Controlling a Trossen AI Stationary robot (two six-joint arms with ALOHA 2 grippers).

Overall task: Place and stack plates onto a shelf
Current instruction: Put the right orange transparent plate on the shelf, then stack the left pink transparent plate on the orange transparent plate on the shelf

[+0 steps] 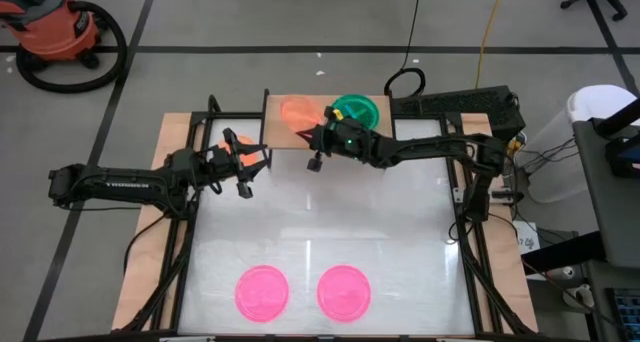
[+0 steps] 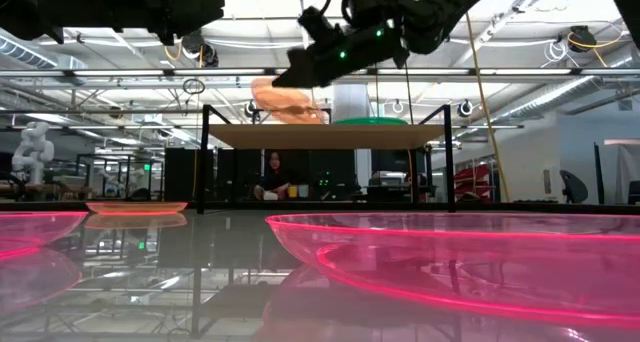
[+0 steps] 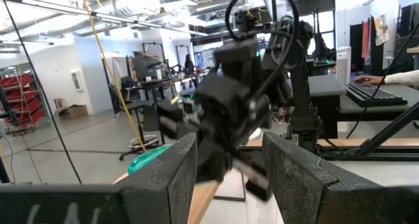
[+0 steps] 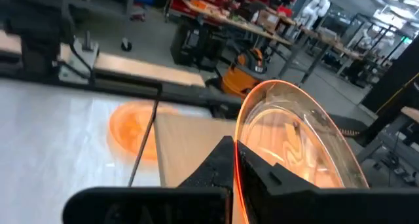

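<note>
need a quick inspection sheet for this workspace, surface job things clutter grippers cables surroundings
surface: white tabletop, glossy, on a wood base.
job's things: shelf at the far edge; green plate lying on it; one orange plate held tilted over the shelf; another orange plate on the table beside the shelf; two pink plates at the near edge.
clutter: nothing seen.
grippers: right gripper shut on the held orange plate's rim above the shelf; left gripper open, empty, over the table's far left part.
cables: yellow cable and black cable hanging from above behind the table.
surroundings: orange shop vacuum; a seated person beyond the shelf.
</note>
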